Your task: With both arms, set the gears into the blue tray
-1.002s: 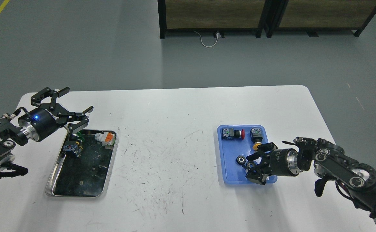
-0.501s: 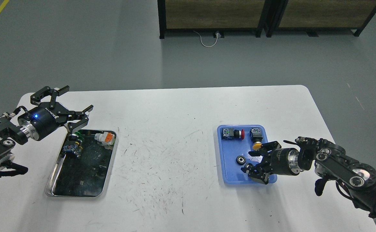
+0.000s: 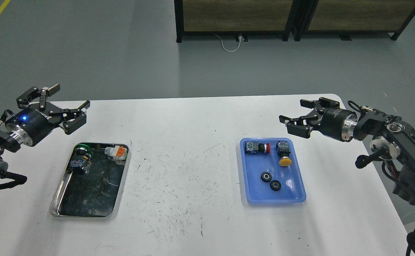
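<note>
Two dark gears with pale centres lie side by side in the blue tray point(image 3: 293, 190), one gear point(image 3: 266, 176) to the left and the other gear point(image 3: 274, 185) just below right of it. My right gripper point(image 3: 294, 117) hovers open above the table, up and to the right of the tray, holding nothing. My left gripper point(image 3: 70, 106) is open too, raised above the table's left end, beyond the silver tray's far edge, with nothing between its fingers.
In the blue tray's far half lie a red-capped switch point(image 3: 259, 147) and a yellow-capped switch point(image 3: 284, 154). A silver metal tray point(image 3: 118, 188) at the left holds a green-capped switch point(image 3: 81, 156) and an orange-and-white part point(image 3: 116, 152). The white table's point(image 3: 193, 177) far edge runs behind both grippers.
My right gripper has lifted out of the blue tray and pulled back up to the right, leaving both gears lying there. The left gripper has risen and drawn back to the left from the silver tray.
</note>
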{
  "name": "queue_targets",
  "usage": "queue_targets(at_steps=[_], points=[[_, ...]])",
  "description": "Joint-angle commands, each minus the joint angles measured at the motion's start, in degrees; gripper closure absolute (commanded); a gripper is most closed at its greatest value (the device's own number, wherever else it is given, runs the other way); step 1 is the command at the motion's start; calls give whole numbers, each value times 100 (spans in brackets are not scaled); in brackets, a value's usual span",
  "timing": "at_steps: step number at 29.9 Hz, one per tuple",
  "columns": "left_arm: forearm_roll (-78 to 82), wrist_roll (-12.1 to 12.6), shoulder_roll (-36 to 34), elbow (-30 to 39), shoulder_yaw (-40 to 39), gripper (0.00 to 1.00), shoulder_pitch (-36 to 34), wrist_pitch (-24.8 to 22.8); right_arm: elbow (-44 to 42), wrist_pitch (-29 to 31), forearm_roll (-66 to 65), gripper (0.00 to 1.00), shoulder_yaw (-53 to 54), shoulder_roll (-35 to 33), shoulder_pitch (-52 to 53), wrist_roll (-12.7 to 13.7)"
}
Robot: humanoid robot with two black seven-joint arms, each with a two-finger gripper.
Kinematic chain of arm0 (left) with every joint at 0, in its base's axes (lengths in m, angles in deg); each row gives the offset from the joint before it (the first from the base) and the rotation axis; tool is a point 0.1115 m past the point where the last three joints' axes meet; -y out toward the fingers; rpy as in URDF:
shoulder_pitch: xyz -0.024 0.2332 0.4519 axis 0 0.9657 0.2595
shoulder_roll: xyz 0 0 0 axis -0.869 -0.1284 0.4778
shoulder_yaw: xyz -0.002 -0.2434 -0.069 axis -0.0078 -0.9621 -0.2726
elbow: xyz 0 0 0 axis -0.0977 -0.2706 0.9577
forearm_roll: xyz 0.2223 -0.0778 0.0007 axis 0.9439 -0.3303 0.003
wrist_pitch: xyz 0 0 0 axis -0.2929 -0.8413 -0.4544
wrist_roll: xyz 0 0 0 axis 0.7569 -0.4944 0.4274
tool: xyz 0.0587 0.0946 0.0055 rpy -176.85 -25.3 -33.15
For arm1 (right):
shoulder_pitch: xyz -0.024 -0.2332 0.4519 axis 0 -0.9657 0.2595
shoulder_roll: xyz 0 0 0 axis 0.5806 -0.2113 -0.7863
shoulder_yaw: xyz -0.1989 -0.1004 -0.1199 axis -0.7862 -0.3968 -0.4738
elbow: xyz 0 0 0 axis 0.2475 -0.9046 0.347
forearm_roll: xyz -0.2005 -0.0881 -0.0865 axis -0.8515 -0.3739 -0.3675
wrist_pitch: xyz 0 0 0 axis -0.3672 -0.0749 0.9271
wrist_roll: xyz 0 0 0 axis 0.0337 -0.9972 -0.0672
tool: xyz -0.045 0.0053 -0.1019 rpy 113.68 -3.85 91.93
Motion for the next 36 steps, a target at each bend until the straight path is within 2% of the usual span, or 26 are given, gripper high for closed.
queue_targets(at_steps=[1,8,13,16,18,22,23,25,30,36], points=[[-689,-4,-145,60,-160,2,-68,0,-122,0,230,1,507,-14,1,-63],[-1007,-13,-286,139,-714,2,-59,-79,-298,-67,1108,1,1105,-93,1,-90],[-1007,-13,-506,376,-776,2,-59,-97,-360,-23,1549,0,1070,-110,-156,-90],[-1007,66,-532,421,-820,2,-173,-280,-360,-93,1794,0,1123,-93,-272,-90],[-1024,337,-532,368,-820,2,-436,-404,-377,-416,1804,0,1088,-58,-184,-81],[-1401,1242,-454,289,-829,2,-876,-369,-771,-1287,1725,0,825,39,570,-11],[-1568,1400,-419,219,-820,2,-981,-352,-1043,-1306,1664,0,650,57,816,-11],[-1780,1551,-270,87,-820,2,-1087,-308,-1535,-1306,1558,0,316,57,1264,-63],[-1772,1569,-146,8,-750,2,-1114,-36,-2187,-1289,1523,0,-238,57,1881,-177],[-1763,1368,-190,16,-838,2,-1114,-26,-2170,-1289,1067,0,-714,83,2119,-634]])
